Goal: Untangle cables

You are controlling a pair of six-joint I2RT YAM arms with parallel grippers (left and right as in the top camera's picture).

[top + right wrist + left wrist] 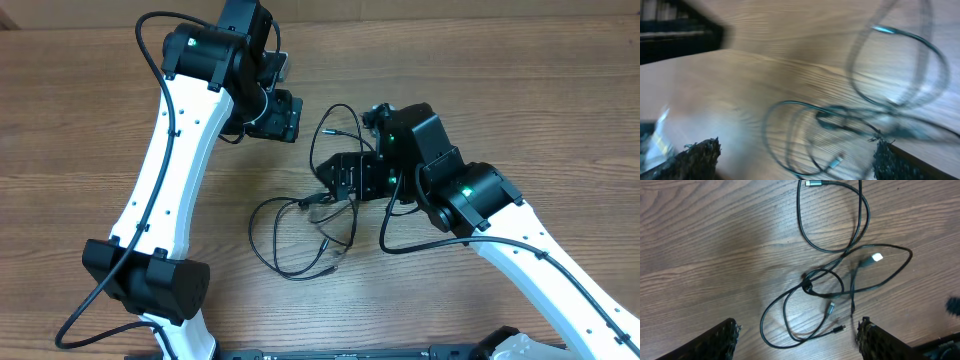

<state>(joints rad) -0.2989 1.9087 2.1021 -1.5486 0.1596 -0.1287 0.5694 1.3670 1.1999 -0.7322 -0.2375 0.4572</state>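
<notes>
I judge this a pause between grasps in the untangling: neither of my grippers holds anything, and the cables (308, 215) lie loose on the wood about the middle of the worktop (80, 120), well away from every edge. My left gripper (797, 324) hangs above them toward the far side with its jaws wide apart and nothing between them. My right gripper (797, 144) is high over the right part of the tangle, jaws also spread wide, with no cord that I can see clamped. The next move, as I reckon it, calls for pinning one cord close to the crossing (807, 285), where the loops bunch together, and drawing a free plug end back out through a loop, slowly, so the bunch does not pull tighter. The overhead view shows both arms and how my right wrist hides part of the bundle. Only the left wrist view shows the crossing plainly, along with the silvery plug (877, 257) and the small ends just beside the near loop. The right wrist view is smeared, giving loops under my fingers but no detail.
</notes>
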